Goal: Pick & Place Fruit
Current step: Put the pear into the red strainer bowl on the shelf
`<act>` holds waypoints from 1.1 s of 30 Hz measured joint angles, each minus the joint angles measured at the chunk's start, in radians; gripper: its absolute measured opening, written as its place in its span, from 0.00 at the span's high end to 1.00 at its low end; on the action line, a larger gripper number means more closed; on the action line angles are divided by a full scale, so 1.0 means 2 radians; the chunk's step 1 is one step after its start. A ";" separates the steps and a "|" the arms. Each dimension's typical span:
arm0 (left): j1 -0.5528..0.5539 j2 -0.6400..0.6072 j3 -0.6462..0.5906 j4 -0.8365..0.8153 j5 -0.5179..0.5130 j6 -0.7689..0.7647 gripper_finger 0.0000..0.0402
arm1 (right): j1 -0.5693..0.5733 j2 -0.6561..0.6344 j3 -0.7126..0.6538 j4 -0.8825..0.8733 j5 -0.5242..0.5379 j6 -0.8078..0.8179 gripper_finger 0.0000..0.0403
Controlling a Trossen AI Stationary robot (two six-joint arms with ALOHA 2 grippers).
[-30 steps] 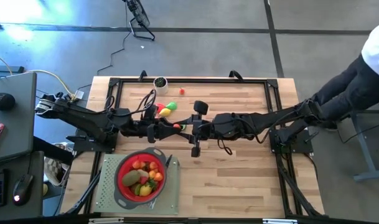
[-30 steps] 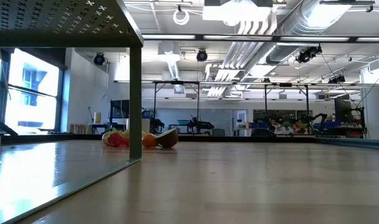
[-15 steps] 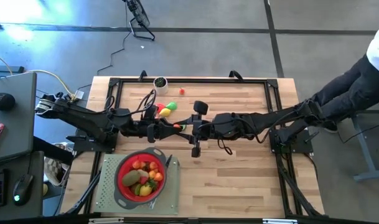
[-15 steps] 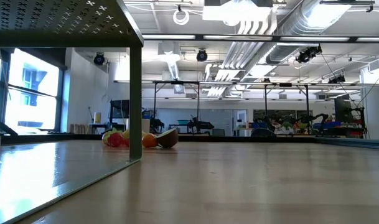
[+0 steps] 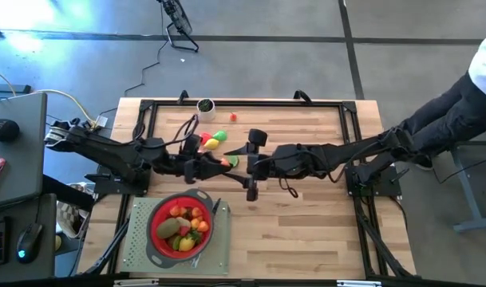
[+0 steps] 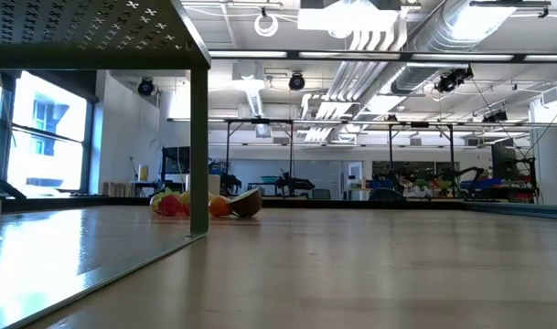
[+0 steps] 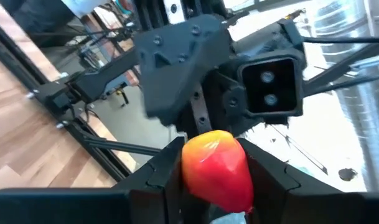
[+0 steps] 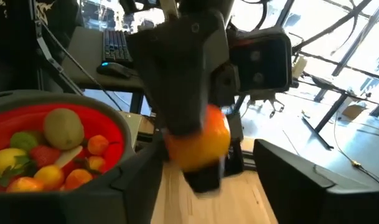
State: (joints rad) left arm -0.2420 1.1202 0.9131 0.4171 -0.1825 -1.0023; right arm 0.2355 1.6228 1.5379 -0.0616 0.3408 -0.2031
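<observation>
Mid-task: red strainer (image 5: 181, 226) already approx. half full w/ toy fruit, left gripper (image 7: 209, 186) pinching a red-orange fruit (image 7: 215, 168) mid-table, right gripper (image 8: 201, 174) spread, a few pcs (image 5: 214, 139) still on table.

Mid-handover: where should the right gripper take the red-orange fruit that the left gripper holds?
Probably the red-orange fruit's free rounded end, approached head-on from the right arm's side. The left gripper clamps its flanks, so only the end bulging past those fingers is bare. The right gripper stands open around it.
</observation>
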 joint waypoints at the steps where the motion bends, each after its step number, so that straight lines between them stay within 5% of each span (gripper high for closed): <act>1: 0.000 -0.003 0.000 0.000 0.005 0.000 0.68 | 0.003 -0.004 -0.001 -0.003 0.000 0.000 0.39; 9: 0.000 -0.036 0.000 -0.002 0.015 0.018 0.68 | 0.020 -0.054 0.000 -0.040 -0.003 0.002 0.36; 22: -0.040 -0.076 0.000 -0.065 0.109 0.041 0.68 | 0.023 -0.079 0.000 -0.118 0.000 0.077 0.36; 33: -0.153 -0.075 0.005 -0.106 -0.004 0.059 0.69 | 0.018 -0.079 0.000 -0.122 0.022 0.075 0.36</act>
State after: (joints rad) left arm -0.5481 0.9695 0.9222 0.2050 -0.1902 -0.8851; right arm 0.2722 1.4639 1.5379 -0.3054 0.3858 -0.0523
